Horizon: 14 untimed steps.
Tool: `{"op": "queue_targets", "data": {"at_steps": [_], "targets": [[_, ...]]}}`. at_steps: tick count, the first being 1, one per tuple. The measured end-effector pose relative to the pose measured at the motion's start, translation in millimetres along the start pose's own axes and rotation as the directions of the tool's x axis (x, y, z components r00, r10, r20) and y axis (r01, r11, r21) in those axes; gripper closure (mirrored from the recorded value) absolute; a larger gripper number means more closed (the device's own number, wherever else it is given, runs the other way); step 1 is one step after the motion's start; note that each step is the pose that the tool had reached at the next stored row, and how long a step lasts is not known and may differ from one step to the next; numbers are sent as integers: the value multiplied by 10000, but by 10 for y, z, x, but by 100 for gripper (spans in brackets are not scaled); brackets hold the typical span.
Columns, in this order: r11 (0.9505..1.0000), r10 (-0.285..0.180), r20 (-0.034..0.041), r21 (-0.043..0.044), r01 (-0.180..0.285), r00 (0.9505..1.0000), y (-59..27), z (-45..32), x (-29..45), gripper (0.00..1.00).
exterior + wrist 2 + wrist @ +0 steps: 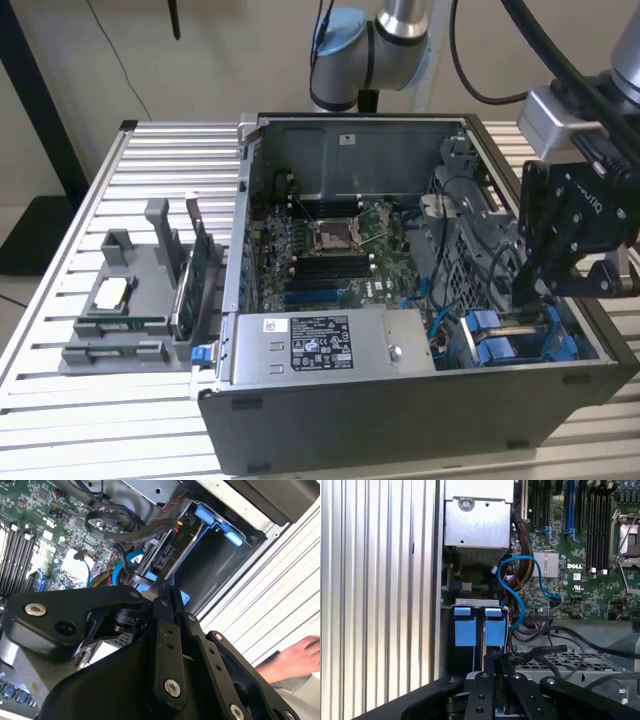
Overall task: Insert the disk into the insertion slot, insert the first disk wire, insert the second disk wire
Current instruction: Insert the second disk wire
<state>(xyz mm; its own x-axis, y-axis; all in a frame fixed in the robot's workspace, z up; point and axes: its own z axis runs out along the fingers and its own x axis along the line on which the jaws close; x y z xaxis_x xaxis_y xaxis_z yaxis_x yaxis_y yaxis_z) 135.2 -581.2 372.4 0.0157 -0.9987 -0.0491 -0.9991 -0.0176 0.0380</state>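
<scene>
Open computer case point(400, 420) lying on its side on the slatted metal worktop point(90, 420), interior facing up. Motherboard point(335, 255) exposed in the middle; grey labelled power supply box point(320, 345) along the near wall in the exterior view.

Gripper point(530, 290) lowered into the drive bay corner at the exterior view's right, black fingers pointing down beside the blue carrier tabs. In both wrist views fingers drawn close together, nearly parallel; tips hidden behind the linkage, so cannot tell whether anything is pinched between them.

Disk point(520, 340) seated in the insertion slot in the case corner: bright blue carrier frame visible, two blue handle tabs point(479, 627) side by side in the first wrist view, directly beyond the gripper point(492, 680). In the second wrist view, dark connector end of the disk point(165, 555) showing inside the blue frame, just past the gripper point(162, 592). Black cables point(125, 527) looping above it; not clear whether any is plugged into the disk.

Blue data cable point(520, 580) arcing from the board toward the bay.

Grey fixture point(130, 300) with parts on the worktop at the exterior view's left, well apart from the gripper.

A person's hand point(290, 660) resting on the worktop outside the case wall in the second wrist view.
</scene>
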Motion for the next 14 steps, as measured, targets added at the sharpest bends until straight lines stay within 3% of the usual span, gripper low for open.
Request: {"op": "queue_targets", "data": {"at_steps": [5, 14], "targets": [[10000, -2, 31, 0, 2, 10000, -36, 41, 81, 84], [10000, -1, 32, 0, 1, 10000, -37, 51, 89, 84]]}}
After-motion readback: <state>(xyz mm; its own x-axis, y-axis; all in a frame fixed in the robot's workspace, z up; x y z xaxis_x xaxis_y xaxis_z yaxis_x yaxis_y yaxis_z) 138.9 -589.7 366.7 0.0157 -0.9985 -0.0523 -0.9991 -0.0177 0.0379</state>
